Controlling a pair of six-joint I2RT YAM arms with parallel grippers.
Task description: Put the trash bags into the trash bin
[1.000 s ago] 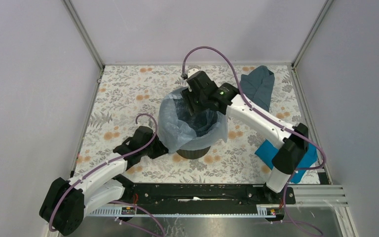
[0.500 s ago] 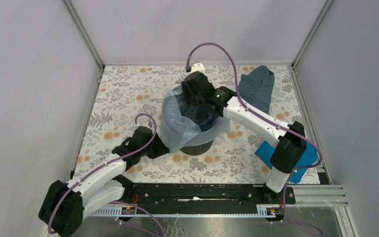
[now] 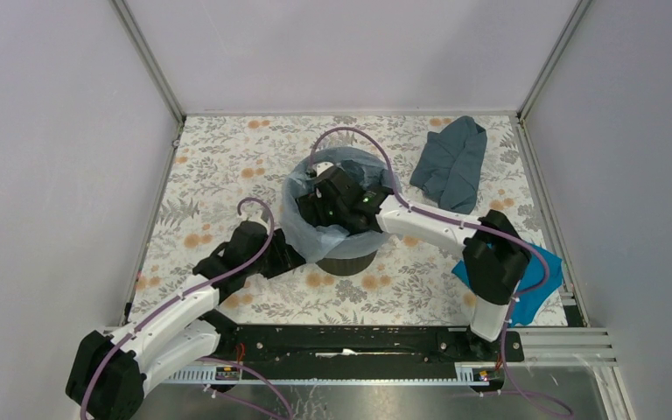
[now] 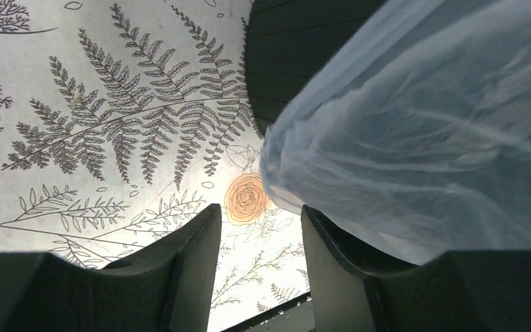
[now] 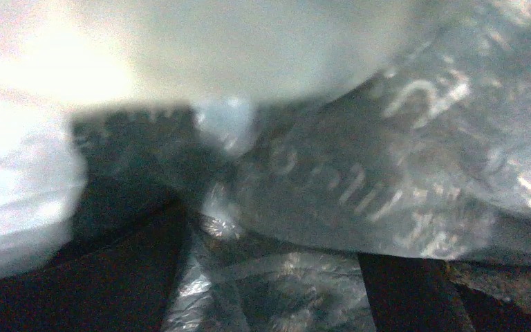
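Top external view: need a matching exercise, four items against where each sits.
Items:
1. pale light-blue translucent plastic bag
2. round black ribbed plastic bin
3. dull grey-blue cloth
4. bright blue cloth

Places:
A. far right corner of the floral table
B. draped over the bin's rim
C. near right edge, partly under the right arm
D. mid-table, upright

Pairs: 1-B, 2-D, 3-A, 4-C

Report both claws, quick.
Left claw: open, nothing between its fingers, beside the bag.
Right claw: open, down in the bag inside the bin.
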